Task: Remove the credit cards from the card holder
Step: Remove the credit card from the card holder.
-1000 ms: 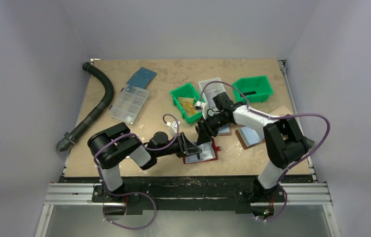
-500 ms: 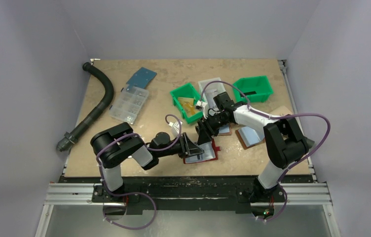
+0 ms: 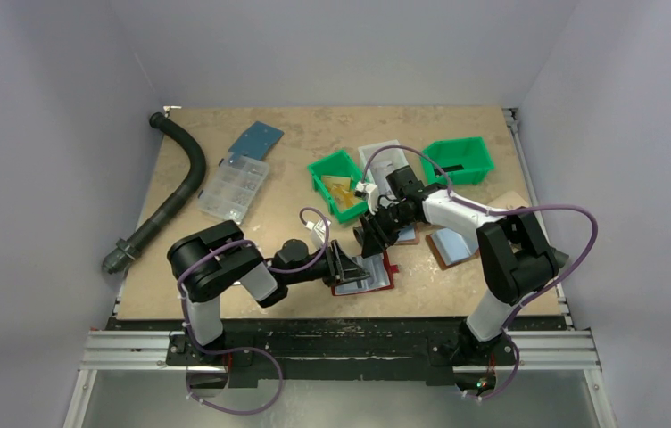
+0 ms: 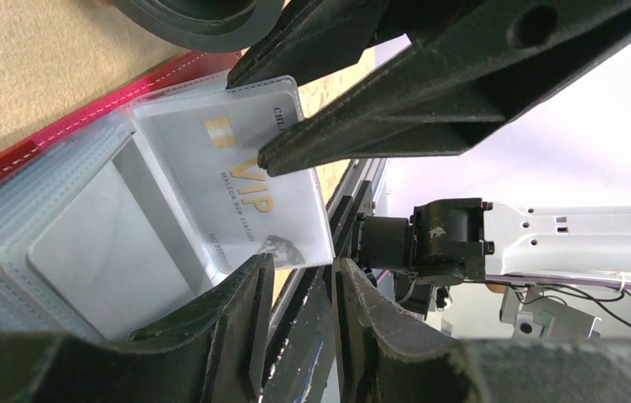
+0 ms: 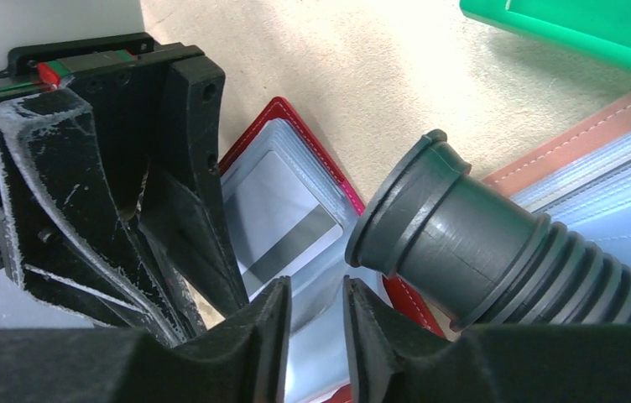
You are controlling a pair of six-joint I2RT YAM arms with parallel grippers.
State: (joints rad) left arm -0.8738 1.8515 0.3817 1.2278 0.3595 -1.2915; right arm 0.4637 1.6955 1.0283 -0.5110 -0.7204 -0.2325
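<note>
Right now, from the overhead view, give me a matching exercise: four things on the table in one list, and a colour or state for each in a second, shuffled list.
Things:
1. card holder
2. black hose
3. clear box
4. left green bin

States:
A. holds yellow-orange bits
B. lies open, pale blue pockets showing
C. ribbed and curved, along the left side
D. see-through, split into small compartments

Pairs: 1-B, 2-C, 3-D, 4-A
</note>
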